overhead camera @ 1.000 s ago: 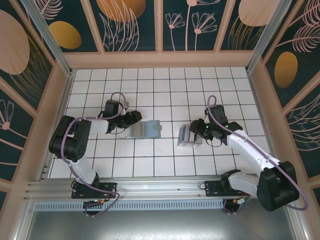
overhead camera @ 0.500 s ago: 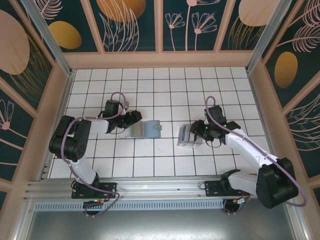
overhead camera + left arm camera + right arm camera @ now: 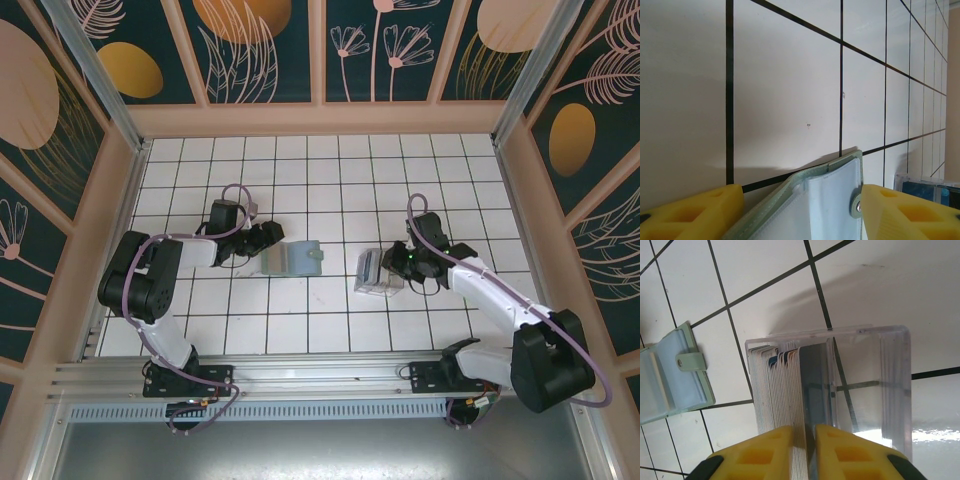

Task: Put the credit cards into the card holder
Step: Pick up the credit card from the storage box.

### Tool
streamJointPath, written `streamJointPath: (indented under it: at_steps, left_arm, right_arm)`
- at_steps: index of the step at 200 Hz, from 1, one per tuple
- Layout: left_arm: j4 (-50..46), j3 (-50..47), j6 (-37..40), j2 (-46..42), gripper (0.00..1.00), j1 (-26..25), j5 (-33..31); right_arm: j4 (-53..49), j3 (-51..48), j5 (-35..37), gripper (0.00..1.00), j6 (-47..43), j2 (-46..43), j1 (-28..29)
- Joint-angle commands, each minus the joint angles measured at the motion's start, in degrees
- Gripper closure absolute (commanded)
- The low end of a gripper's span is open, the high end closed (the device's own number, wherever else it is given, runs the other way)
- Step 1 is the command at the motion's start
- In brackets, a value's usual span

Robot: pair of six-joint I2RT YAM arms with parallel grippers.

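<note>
The card holder (image 3: 292, 259) lies open on the tiles, grey-green with a pale blue inside. My left gripper (image 3: 266, 240) is at its left edge. In the left wrist view the card holder (image 3: 820, 200) sits between the wide-apart yellow fingers (image 3: 695, 210) of the open left gripper (image 3: 801, 196), and its snap edge touches the right finger. The credit cards (image 3: 775, 385) stand on edge in a clear box (image 3: 895, 385). My right gripper (image 3: 809, 450) reaches into that box, closing on a few credit cards including a dark one. From above, the right gripper (image 3: 393, 264) is over the box (image 3: 372, 272).
The box (image 3: 927, 186) lies just right of the card holder (image 3: 670, 382), about one tile apart. White tiled floor surrounds both. Pinkish walls and aluminium posts (image 3: 95, 75) enclose the workspace. A metal rail (image 3: 300, 375) runs along the near edge.
The right gripper has closed further over the box. The left arm and the card holder have not moved.
</note>
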Motion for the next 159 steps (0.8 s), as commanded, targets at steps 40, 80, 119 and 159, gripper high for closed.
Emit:
streamJointPath:
  at_steps: [40, 80, 119, 159]
  left_arm:
    - [-6.5, -2.8, 0.3, 7.5, 0.35, -2.4, -0.5]
    - [-6.6, -2.7, 0.4, 7.8, 0.35, -2.3, -0.5]
    - [-6.7, -2.6, 0.5, 8.2, 0.35, -2.4, -0.3]
    - [-6.7, -2.3, 0.4, 8.5, 0.35, -2.5, -0.1]
  right_arm:
    - [-0.5, -0.8, 0.4, 0.87, 0.4, -2.0, 0.4]
    - [-1.3, 0.1, 1.2, 0.93, -0.1, -2.9, 0.4]
    - [-1.7, 0.2, 1.3, 0.96, -0.2, -3.0, 0.4]
    - [-3.2, 1.3, 2.1, 0.96, -0.6, -3.6, 0.4]
